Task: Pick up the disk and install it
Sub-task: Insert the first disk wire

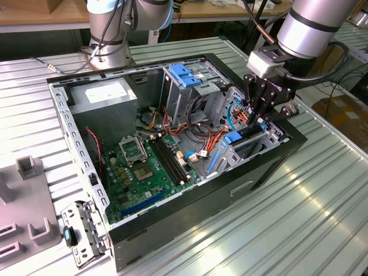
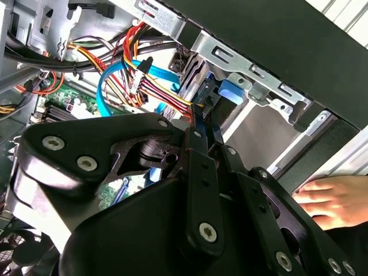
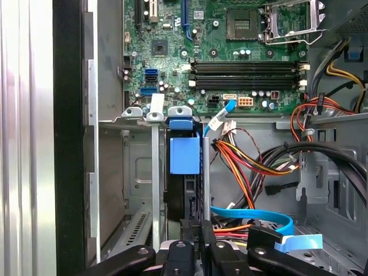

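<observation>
Blue-railed disk (image 3: 184,172) sits half-hidden edge-on inside the metal bay (image 3: 138,190).

Disk (image 3: 184,190) on edge, dark body, blue rail (image 3: 184,155), seated in the case's drive bay

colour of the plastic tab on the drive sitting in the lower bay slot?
Blue. The blue plastic tab shows best in the first wrist view, on the dark upright disk.

tool (image 1: 256,118) in case (image 1: 190,221), disk (image 3: 185,172) in bay
</observation>
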You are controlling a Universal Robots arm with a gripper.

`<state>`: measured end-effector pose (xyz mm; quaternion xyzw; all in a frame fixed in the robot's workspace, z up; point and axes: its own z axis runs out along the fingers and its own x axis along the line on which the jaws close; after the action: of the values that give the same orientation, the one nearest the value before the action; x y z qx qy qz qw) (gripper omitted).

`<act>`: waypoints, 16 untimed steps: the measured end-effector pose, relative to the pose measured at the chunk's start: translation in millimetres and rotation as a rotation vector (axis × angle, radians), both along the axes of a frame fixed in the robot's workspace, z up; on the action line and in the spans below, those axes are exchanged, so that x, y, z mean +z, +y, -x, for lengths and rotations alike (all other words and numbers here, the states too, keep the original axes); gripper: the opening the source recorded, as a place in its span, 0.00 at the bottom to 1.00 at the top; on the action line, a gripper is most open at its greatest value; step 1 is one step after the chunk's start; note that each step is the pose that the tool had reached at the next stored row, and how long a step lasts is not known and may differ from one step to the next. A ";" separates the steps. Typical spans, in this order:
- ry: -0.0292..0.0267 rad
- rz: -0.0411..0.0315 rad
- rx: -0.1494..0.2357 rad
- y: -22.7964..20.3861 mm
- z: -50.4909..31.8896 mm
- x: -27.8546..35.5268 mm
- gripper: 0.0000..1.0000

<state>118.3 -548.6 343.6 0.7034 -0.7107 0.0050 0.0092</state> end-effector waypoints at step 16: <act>-0.0010 -0.0009 0.000 0.0 0.0 6.8 0.24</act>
<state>118.3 -548.6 350.5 0.7033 -0.7108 0.0051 0.0085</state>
